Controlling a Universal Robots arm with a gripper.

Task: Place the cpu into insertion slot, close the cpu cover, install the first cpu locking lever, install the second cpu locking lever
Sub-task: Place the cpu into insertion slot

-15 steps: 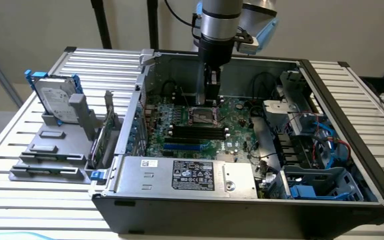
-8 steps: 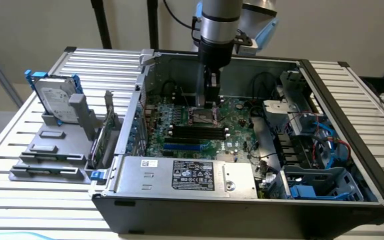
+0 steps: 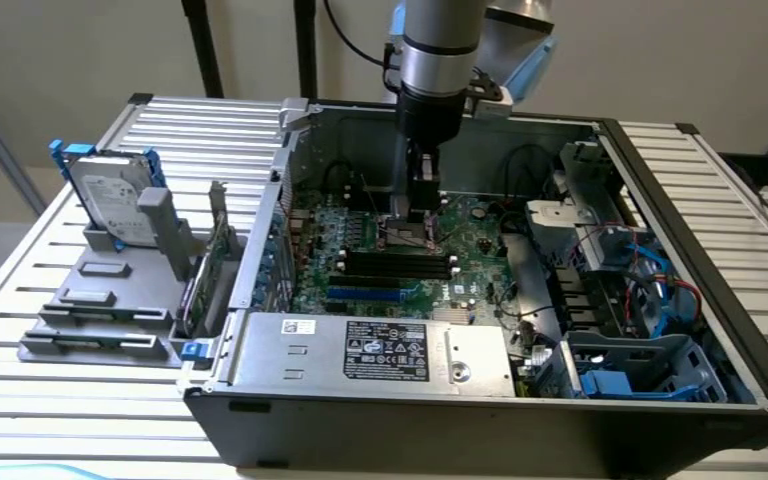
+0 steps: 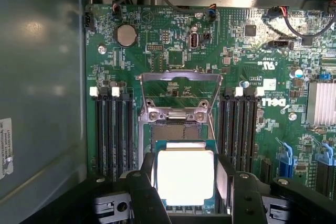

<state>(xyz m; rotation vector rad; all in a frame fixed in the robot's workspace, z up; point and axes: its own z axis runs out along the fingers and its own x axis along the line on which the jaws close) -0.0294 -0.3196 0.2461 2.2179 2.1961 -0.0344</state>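
Status: the gripper is down inside the computer case, over the middle of the motherboard. Its fingers stand wide, one on either side of the cpu. I judge the jaws to be clamped on the chip's edges, holding it.

Location of part: the cpu lies level over the insertion slot, between the two banks of memory slots. A strip of the slot's contacts shows bare beside the cover's hinge. I cannot tell whether the chip is fully seated or just above the rim.

The cpu cover is raised and open.

Step in hand, by my reading: placing the chip. To do it well, I would keep it flat and square to the grey rim, let it settle without any sideways slide across the contacts, and apply no downward force. The fingers should stay clear of the raised cover.

Containers: the case stands open-topped on the slatted worktop and holds the motherboard, a power supply along its near edge, and a blue drive cage in the near corner on the exterior view's right. Outside the case, a grey stand at the worktop's edge on the exterior view's left holds a hard drive upright.
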